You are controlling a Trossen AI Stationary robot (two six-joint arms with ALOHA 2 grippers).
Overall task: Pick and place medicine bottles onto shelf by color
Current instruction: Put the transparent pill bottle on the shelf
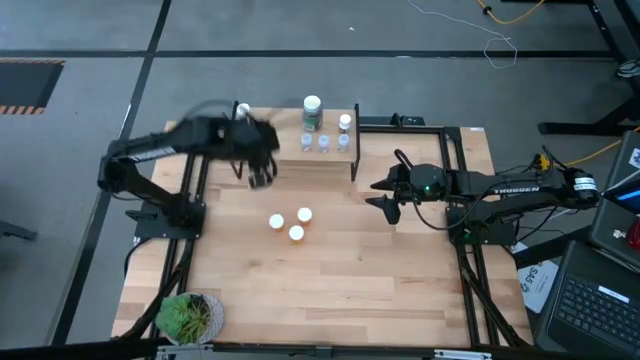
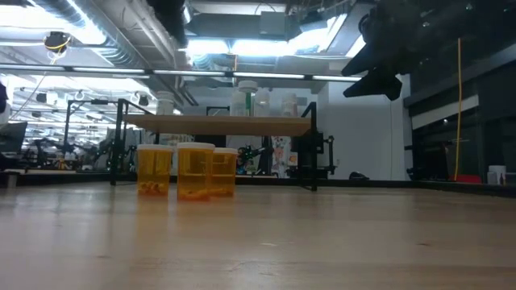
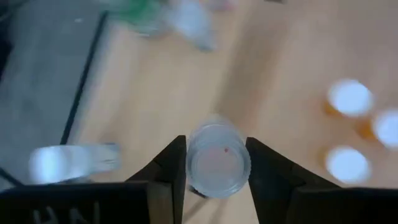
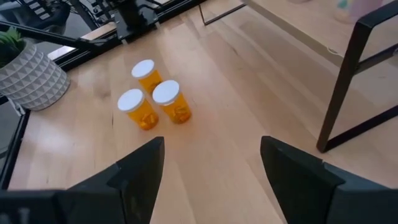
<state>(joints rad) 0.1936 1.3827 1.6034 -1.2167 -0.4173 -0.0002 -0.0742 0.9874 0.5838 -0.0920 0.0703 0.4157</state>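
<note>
My left gripper point(image 1: 262, 176) is above the shelf's left end, shut on a small clear bottle point(image 3: 217, 160). The shelf point(image 1: 330, 160) stands at the table's far middle and carries a greenish bottle point(image 1: 312, 112), a white-capped bottle point(image 1: 345, 123) and three tiny clear ones point(image 1: 324, 143). Another white-capped bottle point(image 1: 243, 110) stands on the shelf, at its far left corner. Three orange bottles with white caps point(image 1: 289, 222) stand on the table in front of the shelf. My right gripper point(image 1: 385, 200) is open and empty, right of the shelf. My left gripper pinches the clear bottle's round sides point(image 3: 191, 163) between its two fingers point(image 3: 168, 167). The bottle's end face looks toward the wrist camera. The bottle is lifted clear of the table.
A potted plant point(image 1: 188, 318) stands at the table's near left corner. Black frame rails run along the table's left and right sides. Bare wood lies in front of the orange bottles.
</note>
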